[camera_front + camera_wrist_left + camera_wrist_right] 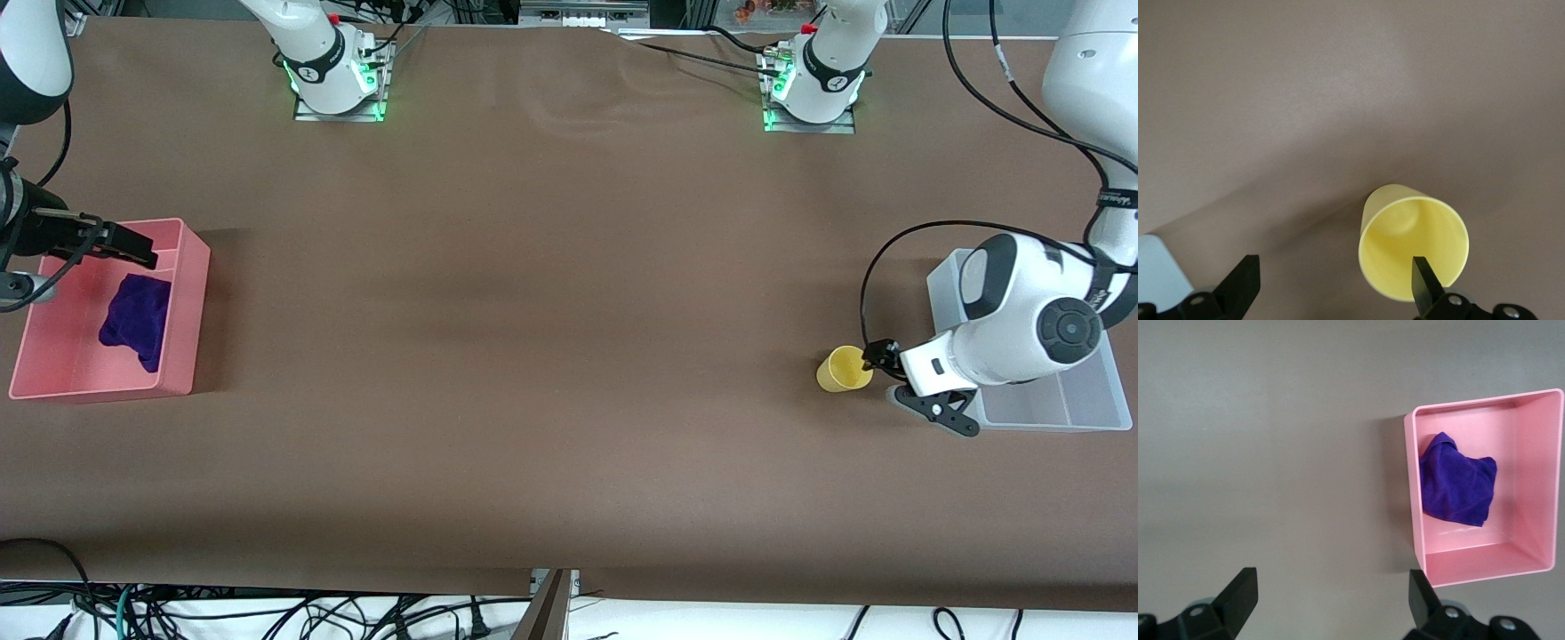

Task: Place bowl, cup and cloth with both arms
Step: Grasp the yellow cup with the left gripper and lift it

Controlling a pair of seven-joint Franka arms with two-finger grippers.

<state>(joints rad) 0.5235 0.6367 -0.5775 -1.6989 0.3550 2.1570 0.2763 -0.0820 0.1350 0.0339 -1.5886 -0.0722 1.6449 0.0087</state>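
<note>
The yellow cup [843, 370] stands on the brown table near the left arm's end, and the left wrist view looks into its mouth [1411, 243]. My left gripper [889, 373] is low beside it and open [1335, 283]. One fingertip [1423, 280] is at the cup's rim; the cup is not between the jaws. The purple cloth [138, 320] lies crumpled in a pink bin [191, 311] at the right arm's end. My right gripper [129, 247] is open [1331, 603] and empty, up over that bin's edge. The right wrist view shows the cloth [1455, 487] in the bin [1411, 493]. The bowl is out of view.
A clear plastic bin [1058, 404] stands beside the cup at the left arm's end, mostly hidden under the left arm. Its corner shows in the left wrist view [1155, 267]. Cables hang along the table edge nearest the front camera.
</note>
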